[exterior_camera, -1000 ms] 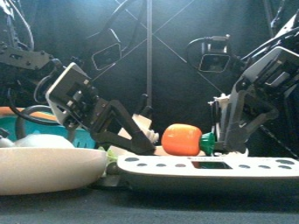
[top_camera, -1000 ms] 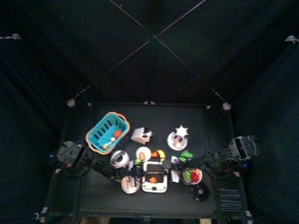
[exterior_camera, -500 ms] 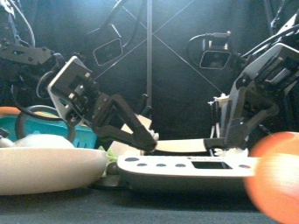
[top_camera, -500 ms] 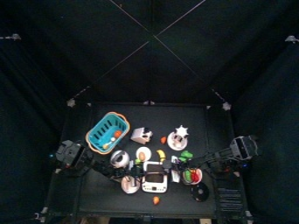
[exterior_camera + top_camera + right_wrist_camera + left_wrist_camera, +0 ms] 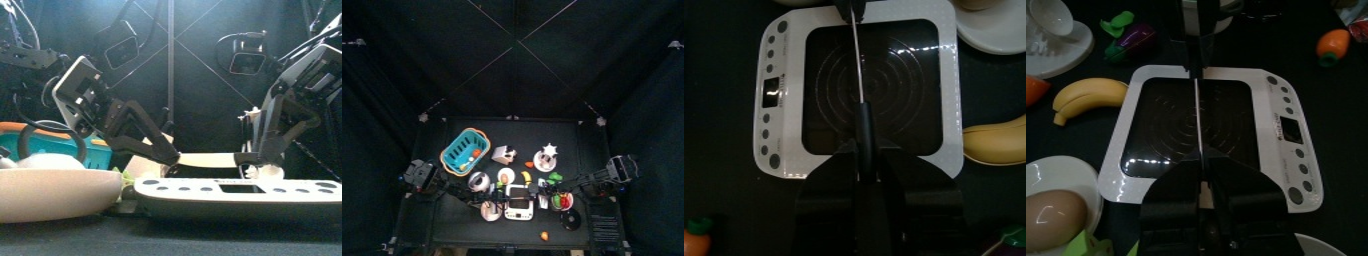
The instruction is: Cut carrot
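Observation:
The carrot (image 5: 544, 236), a small orange piece with a green top, lies alone near the table's front edge. It also shows in the left wrist view as the carrot (image 5: 1333, 45) and at the picture's corner in the right wrist view as the carrot (image 5: 698, 240), off the white cooktop (image 5: 1200, 130). My left gripper (image 5: 1197, 85) and my right gripper (image 5: 858, 40) both reach low over the cooktop's plate from opposite sides, jaws partly open with nothing between them. Seen from the front, the left gripper (image 5: 174, 158) and right gripper (image 5: 247, 158) are a short gap apart.
A teal basket (image 5: 462, 150) stands at the back left. A white bowl (image 5: 54, 190) sits left of the cooktop (image 5: 241, 190). A banana (image 5: 1090, 98) lies beside the cooktop, and a bowl holding an egg (image 5: 1053, 210) is nearby. A red-and-green item (image 5: 563, 201) is on the right.
The carrot sat on the cooktop between the two grippers, then shot forward toward the front camera. It now lies at the table's front edge. Both grippers stay over the cooktop.

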